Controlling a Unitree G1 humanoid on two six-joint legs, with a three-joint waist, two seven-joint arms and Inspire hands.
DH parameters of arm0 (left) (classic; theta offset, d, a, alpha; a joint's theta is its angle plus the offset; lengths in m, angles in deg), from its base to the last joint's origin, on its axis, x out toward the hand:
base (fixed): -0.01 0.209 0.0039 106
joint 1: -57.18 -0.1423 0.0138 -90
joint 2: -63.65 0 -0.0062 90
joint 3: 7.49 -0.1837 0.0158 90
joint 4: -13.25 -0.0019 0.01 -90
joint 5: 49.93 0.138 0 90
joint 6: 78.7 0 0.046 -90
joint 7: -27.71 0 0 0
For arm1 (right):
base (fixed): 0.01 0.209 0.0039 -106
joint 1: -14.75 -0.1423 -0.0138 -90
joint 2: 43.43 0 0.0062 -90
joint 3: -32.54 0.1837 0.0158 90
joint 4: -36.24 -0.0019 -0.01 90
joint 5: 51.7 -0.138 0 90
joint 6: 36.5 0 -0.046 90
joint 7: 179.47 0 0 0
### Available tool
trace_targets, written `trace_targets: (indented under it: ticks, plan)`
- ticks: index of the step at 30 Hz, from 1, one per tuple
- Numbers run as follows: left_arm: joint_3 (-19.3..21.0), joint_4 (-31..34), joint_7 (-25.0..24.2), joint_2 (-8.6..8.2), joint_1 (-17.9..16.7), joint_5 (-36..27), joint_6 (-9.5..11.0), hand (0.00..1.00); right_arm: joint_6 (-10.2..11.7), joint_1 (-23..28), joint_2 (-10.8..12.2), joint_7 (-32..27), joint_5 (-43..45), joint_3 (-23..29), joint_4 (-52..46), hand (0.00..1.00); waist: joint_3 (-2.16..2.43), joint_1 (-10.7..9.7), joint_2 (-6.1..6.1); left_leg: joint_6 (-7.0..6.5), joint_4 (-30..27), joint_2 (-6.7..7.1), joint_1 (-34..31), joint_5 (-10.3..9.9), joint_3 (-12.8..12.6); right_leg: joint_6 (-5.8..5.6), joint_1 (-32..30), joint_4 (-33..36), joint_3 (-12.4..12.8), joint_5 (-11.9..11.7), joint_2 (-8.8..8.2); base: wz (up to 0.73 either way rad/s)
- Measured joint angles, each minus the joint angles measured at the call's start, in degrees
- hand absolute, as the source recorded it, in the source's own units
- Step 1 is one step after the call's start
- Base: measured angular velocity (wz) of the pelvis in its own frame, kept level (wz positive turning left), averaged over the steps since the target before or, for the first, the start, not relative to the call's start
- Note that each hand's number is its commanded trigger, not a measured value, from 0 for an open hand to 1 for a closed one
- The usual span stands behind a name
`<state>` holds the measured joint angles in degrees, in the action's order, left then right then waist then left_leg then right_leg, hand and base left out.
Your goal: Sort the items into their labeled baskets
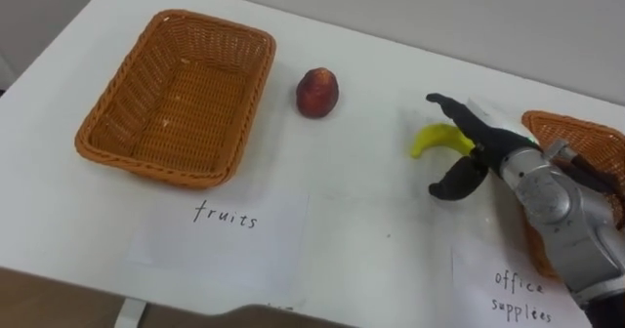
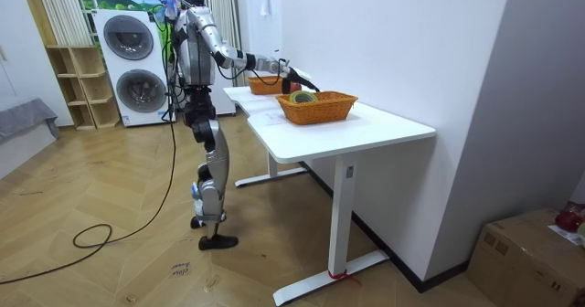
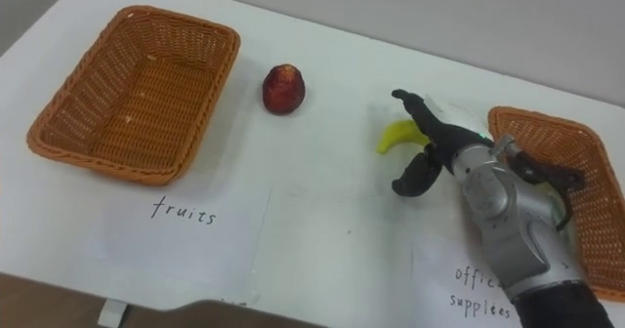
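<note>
My right hand (image 1: pixel 485 156) is at the right of the table (image 1: pixel 352 240), spread apart, its fingers (image 1: pixel 454 110) on the far side of the banana's right end and the thumb on the near side. Nothing is clamped, and I can't tell whether any of it touches the banana (image 1: pixel 435 139). The banana lies flat on the table between the red fruit (image 1: pixel 317 92) and the right basket (image 1: pixel 584 131), nearer that basket. The red fruit sits just right of the left basket (image 1: pixel 156 170), which is empty and has the fruits label (image 1: pixel 225 221) on its near side; the office label (image 1: pixel 518 291) lies near the right basket. My worry is that I'm only over the banana's end, so closing there could pivot it or squirt it out leftward. Held off-centre, a smooth curved fruit may also swing and slip on the long carry to the left basket. That path passes close by the red fruit, which would likely roll if clipped. The right basket is the closer one to my hand, and a drop there would be the wrong sort. I count two baskets, two labels, one banana and one red fruit; the room view shows something green and yellow in the right basket, which I can't count
</note>
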<state>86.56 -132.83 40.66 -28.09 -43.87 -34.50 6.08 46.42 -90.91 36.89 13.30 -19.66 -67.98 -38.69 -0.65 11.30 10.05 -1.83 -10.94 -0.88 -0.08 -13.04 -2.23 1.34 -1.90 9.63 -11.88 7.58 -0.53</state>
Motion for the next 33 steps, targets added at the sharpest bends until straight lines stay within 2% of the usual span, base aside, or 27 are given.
trace_targets:
  ticks: [7, 23, 29, 33]
  plan:
    - [-1.0, 0.01, 0.1, 0.01, 0.13, -0.07, 0.03, 0.0, -0.01, -0.03, -0.01, -0.06, -0.02, -2.26, 0.58, 0.0, -0.01, -0.02, 0.05, -0.01, -0.06, 0.02, -0.14, 0.0, 0.14, 0.0, -0.04, 0.0, -0.15, 0.0, -0.03, 0.0]
    - [-1.03, -0.03, 0.48, 0.02, -0.03, -0.07, -0.03, 0.0, -0.04, -0.07, -0.02, -0.06, -0.03, -2.3, 2.34, 0.0, -0.09, 0.03, 0.14, -0.02, -0.32, 0.15, -0.24, 0.01, 0.69, -0.01, 0.25, 0.01, -0.71, 0.0, -0.18, 0.01]
    - [-1.16, -1.23, 0.67, 0.01, 0.05, -0.01, -0.82, 0.0, -0.08, -0.18, -0.02, -0.06, 0.07, -2.36, 4.25, 0.0, -0.44, 0.16, -0.04, -0.02, -0.12, 0.14, 0.45, 0.01, 0.7, -0.02, 0.91, 0.0, -0.82, 0.01, -0.12, 0.0]
    - [-1.45, -1.34, 0.23, 0.03, -0.12, 0.36, -1.98, 0.0, -0.39, -1.27, -0.02, -0.02, 0.07, -2.61, 6.84, 0.0, -0.37, 0.29, 0.73, -0.02, 0.27, 0.14, 0.54, 0.01, 0.72, -0.02, 0.91, 0.03, -1.03, 0.01, 0.14, 0.0]
